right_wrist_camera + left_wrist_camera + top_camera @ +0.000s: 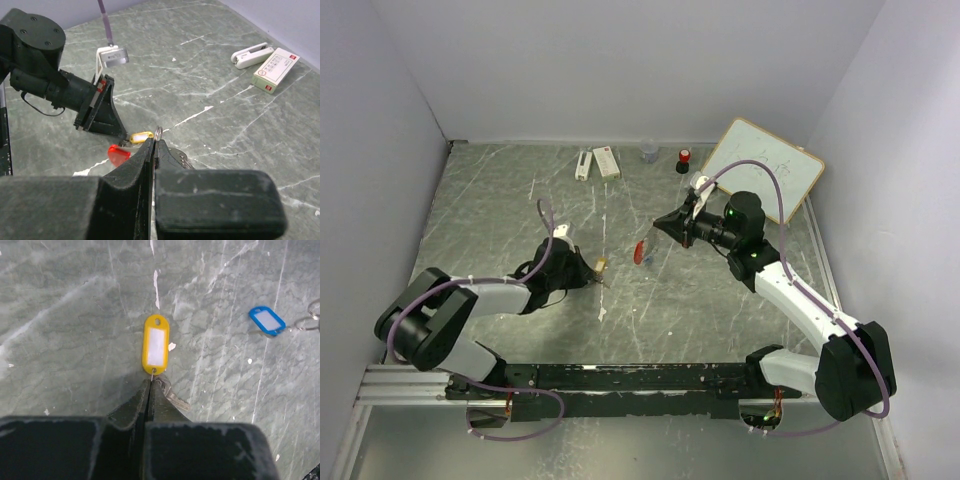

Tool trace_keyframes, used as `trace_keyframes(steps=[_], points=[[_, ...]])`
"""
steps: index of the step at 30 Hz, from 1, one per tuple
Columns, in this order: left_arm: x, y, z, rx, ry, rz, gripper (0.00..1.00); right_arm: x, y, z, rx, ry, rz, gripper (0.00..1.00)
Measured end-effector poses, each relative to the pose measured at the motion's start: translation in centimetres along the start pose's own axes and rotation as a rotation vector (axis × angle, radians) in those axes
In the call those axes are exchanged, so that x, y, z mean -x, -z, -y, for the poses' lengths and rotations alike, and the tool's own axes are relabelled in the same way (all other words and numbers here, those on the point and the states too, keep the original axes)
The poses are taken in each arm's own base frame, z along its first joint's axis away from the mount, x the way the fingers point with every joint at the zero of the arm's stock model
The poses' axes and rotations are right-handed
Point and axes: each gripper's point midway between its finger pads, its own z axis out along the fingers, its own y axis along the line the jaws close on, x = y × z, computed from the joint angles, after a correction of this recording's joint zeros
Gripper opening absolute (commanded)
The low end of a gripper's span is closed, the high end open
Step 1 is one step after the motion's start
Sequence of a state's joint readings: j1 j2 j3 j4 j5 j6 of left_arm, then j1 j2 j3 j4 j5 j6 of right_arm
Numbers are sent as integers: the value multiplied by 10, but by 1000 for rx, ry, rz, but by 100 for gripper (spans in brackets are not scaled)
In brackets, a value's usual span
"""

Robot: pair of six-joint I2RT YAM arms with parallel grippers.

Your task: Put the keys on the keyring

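- Your left gripper has its fingers pinched shut on the lower end of the yellow tag. A small grey key hangs right beside the tips, and both sit low over the counter.
- Your right gripper has its fingers clamped on the keyring. The thin loop pokes up from the tips and the red tag hangs below.
- A blue tag shows off to one side. You can't tell whether it lies on the counter.
- The grippers face each other mid-counter, near but apart.
- By my reading, both pieces are gripped and you are at the bringing-together step. No key looks threaded yet.
- Next, you need to bring the key's hole to the loop's opening. The parts are tiny, so go slowly and align finely. The left grip may crowd the hole.
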State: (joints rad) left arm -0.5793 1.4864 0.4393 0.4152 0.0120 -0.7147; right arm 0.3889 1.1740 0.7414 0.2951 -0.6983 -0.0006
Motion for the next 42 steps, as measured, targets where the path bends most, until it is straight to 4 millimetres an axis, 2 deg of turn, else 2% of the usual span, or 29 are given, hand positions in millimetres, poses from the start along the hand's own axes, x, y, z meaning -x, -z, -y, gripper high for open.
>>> trace_keyframes(steps=[3,6,14,21,26,34,42], points=[[8,7,4,-16,-38,32,7,-4,1,-1,3,-10,-13,0],[26,16,15,-54,-89,94,7,-7,1,-3,13,-16,-26,0],[86,39,56,-162,-291,282,6,-11,-2,-11,44,-10,-52,0],[109,54,86,-288,-506,400,7,-11,-5,-20,75,6,-69,0],[119,69,105,-369,-628,485,7,-4,-10,-27,83,20,-75,0],[123,79,118,-401,-785,568,7,0,-34,-42,77,1,-98,0],[113,81,131,-431,-939,587,7,-6,-43,-35,17,-54,-121,0]])
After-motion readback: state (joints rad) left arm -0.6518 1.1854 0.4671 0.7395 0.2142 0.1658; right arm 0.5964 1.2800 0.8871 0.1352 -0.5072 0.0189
